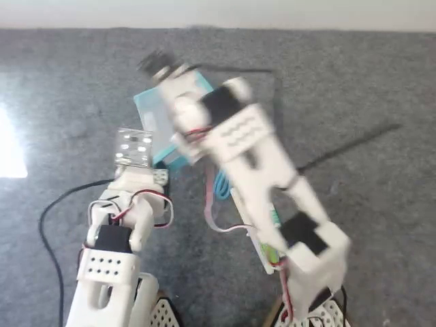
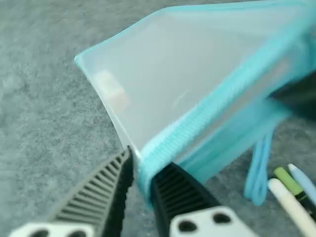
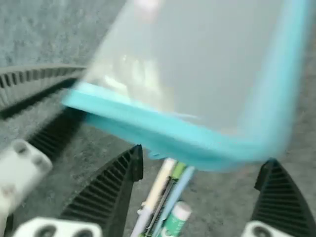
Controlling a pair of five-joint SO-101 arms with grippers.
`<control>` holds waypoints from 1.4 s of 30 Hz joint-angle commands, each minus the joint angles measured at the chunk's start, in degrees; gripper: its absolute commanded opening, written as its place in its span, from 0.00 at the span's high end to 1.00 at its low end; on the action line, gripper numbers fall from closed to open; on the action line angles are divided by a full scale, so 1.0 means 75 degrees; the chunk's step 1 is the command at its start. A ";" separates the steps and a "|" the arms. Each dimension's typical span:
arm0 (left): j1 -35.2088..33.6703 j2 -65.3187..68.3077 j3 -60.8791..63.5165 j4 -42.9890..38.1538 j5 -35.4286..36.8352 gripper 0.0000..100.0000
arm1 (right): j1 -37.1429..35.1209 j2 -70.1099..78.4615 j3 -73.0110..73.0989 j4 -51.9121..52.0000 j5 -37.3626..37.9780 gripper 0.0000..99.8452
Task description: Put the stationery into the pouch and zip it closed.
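The left end effector (image 2: 143,168) is pinched narrow on the zip edge of the pouch (image 2: 182,84), mid-desk (image 2: 44,123). The right end effector (image 3: 202,160) gapes wide at the pouch's other rim; whether it touches is hard to tell. Pens (image 3: 165,197) lie on the desk just past the pouch, near its blue loop (image 2: 257,173). In the high view the right arm (image 1: 259,150) hides much of the pouch

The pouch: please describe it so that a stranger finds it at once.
On the grey table, look toward the far middle. The pouch is frosted with a turquoise edge, which the left gripper pinches. Unlike the thin pens beside it, it is wide and flat.
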 commanded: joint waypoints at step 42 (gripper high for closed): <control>-0.0399 -0.0023 0.0029 -0.0293 -0.0082 0.99 | 0.2901 -0.3264 1.0714 -0.5210 0.1160 1.00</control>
